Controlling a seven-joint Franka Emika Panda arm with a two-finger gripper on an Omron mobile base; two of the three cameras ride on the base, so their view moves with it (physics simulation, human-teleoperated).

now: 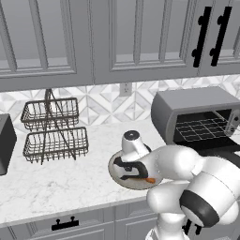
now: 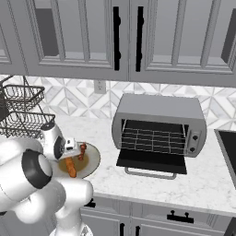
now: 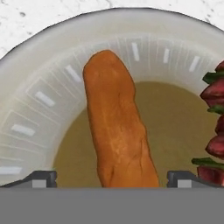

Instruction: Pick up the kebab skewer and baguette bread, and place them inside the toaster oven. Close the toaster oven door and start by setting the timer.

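jaws spread wide, one tip each side of the long orange-brown baguette bread (image 3: 119,127), not gripping it, chunk-studded kebab skewer (image 3: 214,127) just right, both on round grey plate (image 3: 39,100), white marble surface (image 2: 203,184), grey toaster oven (image 2: 159,123) right, door (image 2: 152,161) down

Even, diffuse rendered light, no glare. No shadow under toaster oven door (image 2: 152,162) on countertop (image 2: 193,182). All views sharp; hand view close, edges undistorted.

White arm (image 2: 37,184) folded low, tool (image 3: 112,177) pointing down, jaws wide apart
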